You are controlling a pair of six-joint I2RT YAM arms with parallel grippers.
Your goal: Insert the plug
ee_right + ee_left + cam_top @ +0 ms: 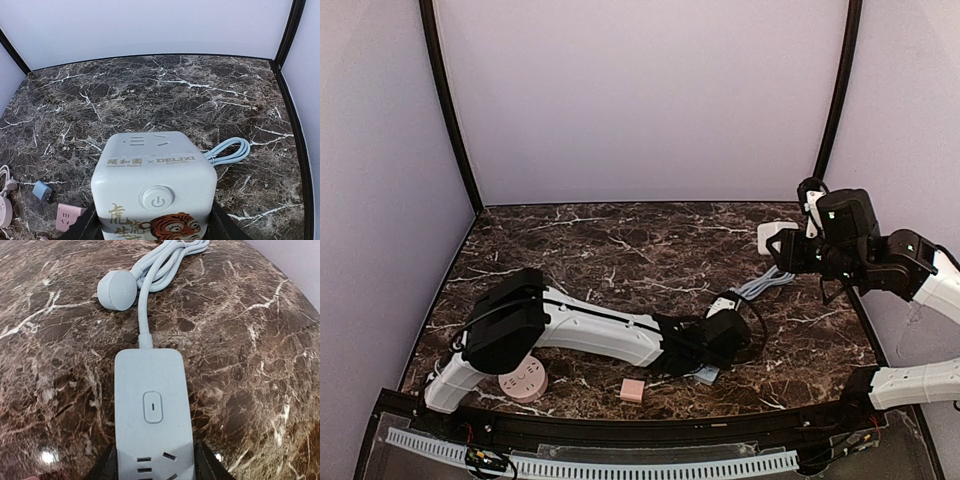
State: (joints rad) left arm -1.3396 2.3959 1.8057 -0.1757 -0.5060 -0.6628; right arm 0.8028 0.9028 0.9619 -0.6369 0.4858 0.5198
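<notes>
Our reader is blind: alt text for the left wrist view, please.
A pale blue power strip is held between the dark fingers of the left pincer, on a brown marble table. Its cord runs away to a round plug.

Back-left & centre of the table [610, 235] wide open, easy pass. Front's jammed: left arm [590, 338] lies across it, blue power strip [708, 376] at its tip, pink socket block [632, 390] just beside. Rt side, coiled blue cable [768, 284] sprawls near the white cube socket [775, 236].
</notes>
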